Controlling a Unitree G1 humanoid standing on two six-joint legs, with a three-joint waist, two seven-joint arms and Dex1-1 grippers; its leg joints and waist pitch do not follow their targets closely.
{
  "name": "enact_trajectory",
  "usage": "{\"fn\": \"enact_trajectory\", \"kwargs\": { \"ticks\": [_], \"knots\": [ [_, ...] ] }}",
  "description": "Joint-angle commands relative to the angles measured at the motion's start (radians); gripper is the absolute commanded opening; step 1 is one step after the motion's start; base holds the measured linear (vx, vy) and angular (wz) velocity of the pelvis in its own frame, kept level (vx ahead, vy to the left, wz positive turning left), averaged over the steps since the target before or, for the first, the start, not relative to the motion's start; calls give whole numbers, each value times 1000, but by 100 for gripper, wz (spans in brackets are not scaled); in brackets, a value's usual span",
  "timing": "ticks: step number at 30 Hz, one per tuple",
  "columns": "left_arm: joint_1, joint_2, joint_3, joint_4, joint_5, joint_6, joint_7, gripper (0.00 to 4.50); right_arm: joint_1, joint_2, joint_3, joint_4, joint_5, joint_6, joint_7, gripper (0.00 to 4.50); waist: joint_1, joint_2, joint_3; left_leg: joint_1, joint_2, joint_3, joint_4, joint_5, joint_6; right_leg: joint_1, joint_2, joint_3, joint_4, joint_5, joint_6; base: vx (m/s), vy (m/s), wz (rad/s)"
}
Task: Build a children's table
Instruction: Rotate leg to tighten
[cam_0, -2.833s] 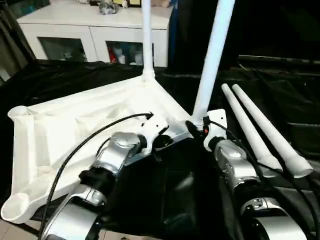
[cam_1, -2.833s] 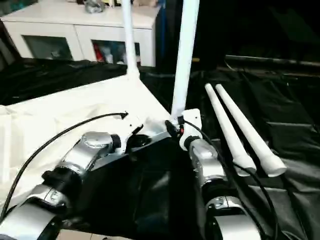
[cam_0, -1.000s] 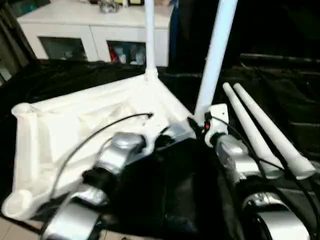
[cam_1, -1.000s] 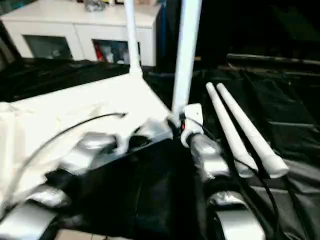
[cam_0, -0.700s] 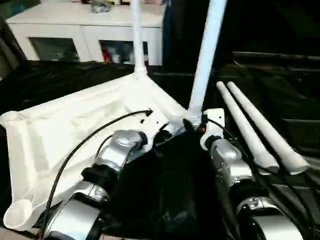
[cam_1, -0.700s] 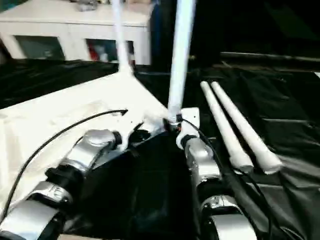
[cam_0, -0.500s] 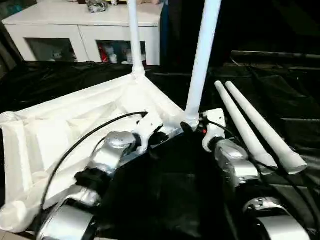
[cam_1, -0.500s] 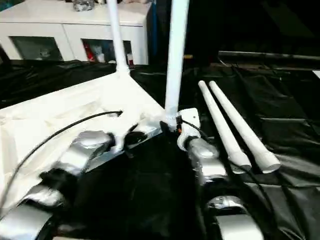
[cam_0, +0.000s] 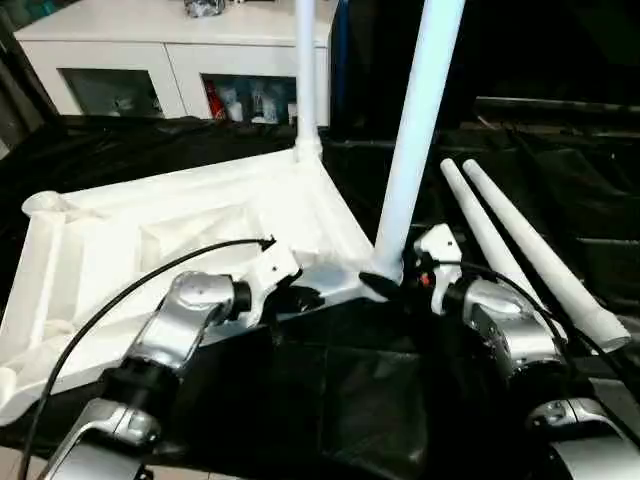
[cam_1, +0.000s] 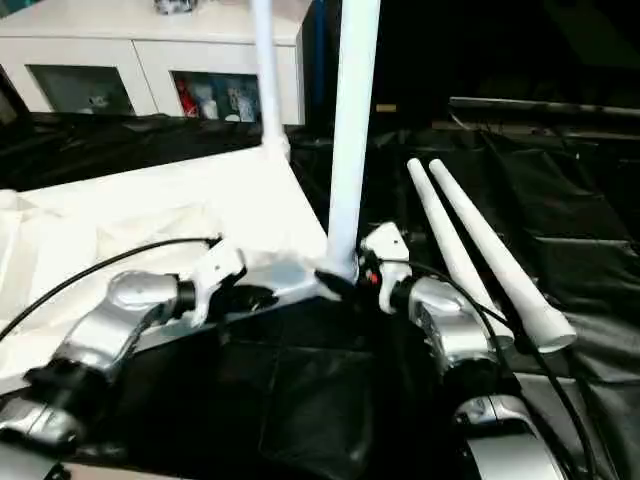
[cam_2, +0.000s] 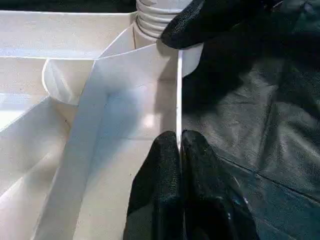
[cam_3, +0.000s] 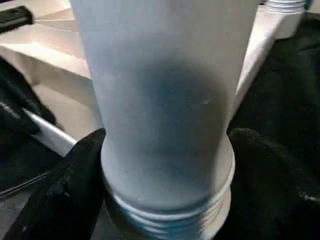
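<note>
The white tabletop (cam_0: 150, 240) lies underside up on black cloth. One leg (cam_0: 305, 80) stands upright in its far corner socket. A second leg (cam_0: 410, 140) stands in the near right corner socket. My right gripper (cam_0: 385, 283) is open at the base of the second leg. In the right wrist view its black fingers (cam_3: 75, 185) flank the leg's threaded collar (cam_3: 167, 200). My left gripper (cam_0: 300, 297) is just left of that corner. It is shut on the tabletop's thin rim (cam_2: 178, 90), pinching it between both fingertips.
Two loose white legs (cam_0: 490, 245) lie side by side on the cloth to the right. A white cabinet with glass doors (cam_0: 170, 40) stands behind the work. Black cloth (cam_0: 350, 400) covers the surface in front of the tabletop.
The whole picture has shifted with the camera. Both grippers stay at the near right corner, the left still pinching the rim, the right still at the leg's base.
</note>
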Motion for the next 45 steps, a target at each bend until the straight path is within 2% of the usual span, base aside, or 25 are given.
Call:
{"fn": "enact_trajectory", "kwargs": {
  "ticks": [1, 5, 6, 9, 10, 11, 13, 15, 16, 17, 19, 20, 21, 23, 24, 25, 28, 30, 33, 35, 36, 40, 42, 43, 45],
  "knots": [
    [27, 0, 3, -1, -38, 3, -27, 0, -11, -9, -10, -11, 23, -20, 16, 352, 3, -16, -61, 14, 32, -12, -59, -150, 91, 53, -57, 47, -68, -79, -260, 0, 0, 0],
    [36, 3, 3, -19, -40, 15, -31, 0, -8, 0, -8, -17, 36, -15, 42, 333, 1, -18, -62, 14, 31, -13, -60, -155, 76, 53, -58, 48, -68, -100, -248, 0, 0, 0],
    [37, 3, 2, -21, -39, 16, -31, 0, -5, 1, -7, -20, 37, -14, 45, 310, 1, -17, -63, 14, 31, -14, -59, -146, 78, 53, -58, 48, -67, -90, -250, 0, 0, 0],
    [39, 1, 2, -25, -38, 21, -30, 0, 2, 5, -6, -23, 39, -8, 49, 309, 2, -17, -65, 12, 30, -13, -56, -118, 90, 54, -56, 48, -61, -41, -259, 0, 0, 0],
    [38, -1, 1, -24, -37, 22, -27, 0, 5, 8, -8, -22, 38, -5, 43, 300, 2, -13, -66, 13, 30, -13, -55, -115, 92, 54, -56, 47, -60, -32, -261, 0, 0, 0],
    [38, -1, 1, -23, -36, 23, -25, 0, 5, 9, -8, -21, 37, -5, 40, 300, 1, -15, -66, 12, 29, -13, -55, -114, 95, 53, -55, 47, -60, -25, -264, 0, 0, 0],
    [27, -16, 2, -1, -23, 29, 15, 0, 4, 28, -23, 12, 14, 13, -65, 285, 0, -15, -64, 12, 29, -12, -56, -123, 92, 53, -56, 47, -62, -38, -263, 0, 0, 0],
    [14, -29, 4, 20, -13, 31, 46, 0, 2, 40, -29, 29, -2, 12, -134, 281, -5, -16, -60, 15, 28, -13, -60, -148, 73, 50, -56, 48, -69, -92, -252, 0, 0, 0],
    [-6, -50, 6, 51, 6, 39, 98, 0, 3, 62, -42, 48, -20, 15, -235, 279, -5, -11, -59, 17, 28, -14, -61, -160, 63, 49, -57, 49, -72, -115, -248, 0, 0, 0],
    [-28, -67, 8, 82, 26, 43, 152, 0, 1, 79, -52, 60, -28, 19, -308, 278, -7, -14, -58, 21, 27, -14, -63, -176, 46, 48, -58, 51, -77, -147, -238, 0, 0, 0],
    [-43, -79, 10, 105, 40, 46, 191, 0, -1, 89, -58, 68, -32, 23, -356, 277, -8, -13, -55, 24, 25, -15, -68, -206, 24, 46, -57, 52, -84, -203, -220, 0, 0, 0],
    [-97, -127, 33, 175, 58, 68, 317, 0, -6, 121, -56, 90, -63, 32, -497, 277, -8, -13, -52, 26, 25, -15, -69, -235, 13, 44, -58, 53, -90, -256, -205, 0, 0, 0],
    [-122, -152, 44, 204, 61, 79, 371, 0, -9, 140, -58, 100, -72, 41, -560, 277, -8, -9, -49, 34, 24, -15, -73, -264, -3, 37, -57, 56, -97, -303, -192, 0, 0, 0],
    [-154, -186, 50, 241, 67, 79, 433, 0, -15, 175, -64, 113, -75, 56, -644, 277, -6, -11, -47, 38, 21, -18, -75, -298, -13, 35, -59, 60, -105, -365, -172, 0, 0, 0],
    [-163, -198, 49, 250, 68, 78, 447, 0, -17, 187, -64, 116, -77, 57, -666, 277, -5, -13, -48, 39, 22, -19, -77, -301, -13, 35, -59, 61, -107, -367, -167, 0, 0, 0],
    [-171, -208, 48, 258, 68, 76, 457, 0, -19, 198, -62, 118, -80, 58, -685, 277, -5, -9, -48, 37, 21, -22, -80, -312, -11, 35, -60, 62, -108, -371, -163, 0, 0, 0],
    [-179, -236, 35, 260, 68, 51, 442, 0, -20, 243, -55, 105, -78, 41, -682, 277, -6, -5, -51, 36, 23, -25, -86, -319, -3, 41, -60, 61, -107, -326, -163, 0, 0, 0],
    [-175, -241, 26, 253, 68, 21, 414, 0, -21, 256, -55, 98, -65, 28, -660, 332, -8, -6, -54, 30, 24, -25, -87, -296, 7, 46, -59, 60, -102, -253, -177, 0, 0, 0],
    [-170, -237, 22, 257, 64, -5, 381, 0, -27, 256, -58, 97, -54, 22, -648, 356, -11, -9, -54, 24, 21, -25, -86, -284, 22, 51, -61, 60, -101, -245, -177, 0, 0, 0],
    [-161, -226, 21, 254, 62, -12, 355, 0, -31, 244, -57, 89, -46, 19, -624, 389, -12, -10, -55, 24, 21, -24, -84, -267, 29, 52, -62, 59, -101, -242, -178, 0, 0, 0],
    [-154, -218, 17, 249, 62, -26, 336, 0, -32, 234, -53, 82, -44, 18, -603, 389, -10, -10, -55, 26, 21, -23, -82, -263, 35, 50, -62, 60, -102, -241, -183, 0, 0, 0],
    [-120, -187, 11, 209, 43, -54, 246, 0, -34, 191, -44, 66, -49, 5, -515, 394, -10, -13, -58, 20, 20, -21, -78, -209, 53, 56, -62, 59, -96, -195, -194, 0, 0, 0],
    [-77, -144, 5, 149, 11, -55, 146, 0, -36, 133, -38, 48, -37, -1, -384, 394, -11, -17, -59, 12, 20, -20, -75, -168, 76, 62, -61, 57, -88, -147, -208, 0, 0, 0],
    [-73, -139, 4, 145, 8, -54, 138, 0, -36, 127, -38, 45, -34, 0, -368, 394, -7, -15, -61, 16, 20, -19, -72, -166, 80, 59, -61, 57, -88, -141, -213, 0, 0, 0],
    [-58, -117, 1, 128, 1, -50, 107, 0, -35, 101, -32, 32, -23, 4, -297, 394, -3, -15, -66, 17, 22, -15, -66, -114, 104, 58, -56, 58, -76, -50, -240, 0, 0, 0]
  ]
}}
